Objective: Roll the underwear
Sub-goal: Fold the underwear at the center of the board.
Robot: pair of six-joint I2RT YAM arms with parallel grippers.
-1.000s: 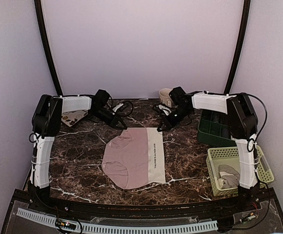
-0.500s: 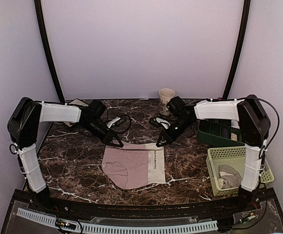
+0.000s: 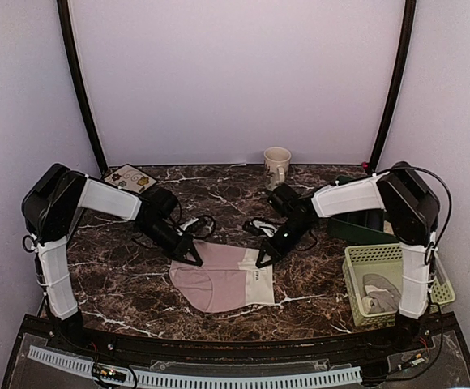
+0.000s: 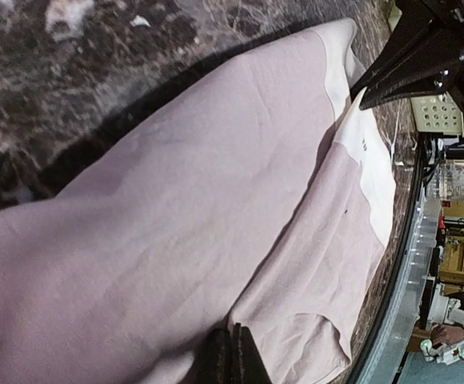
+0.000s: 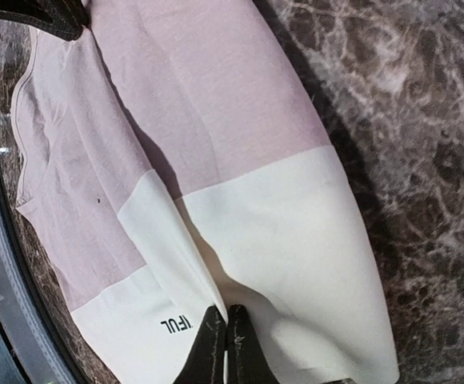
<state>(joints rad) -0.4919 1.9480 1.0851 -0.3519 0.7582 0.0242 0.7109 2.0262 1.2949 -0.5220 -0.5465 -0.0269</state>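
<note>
The dusty pink underwear with a cream panel lies in the middle of the marble table, its far edge folded over toward the near side. My left gripper is shut on the pink far-left edge. My right gripper is shut on the cream far-right edge, and the fold shows in the right wrist view. The navy striped underwear is out of view.
A beige mug stands at the back. A dark green bin and a light green basket holding grey cloth sit at the right. A patterned card lies at the back left. Black cables loop at my grippers.
Both grippers have moved toward the near side, pulling the garment's far edge over itself. The garment now looks shorter front to back.
</note>
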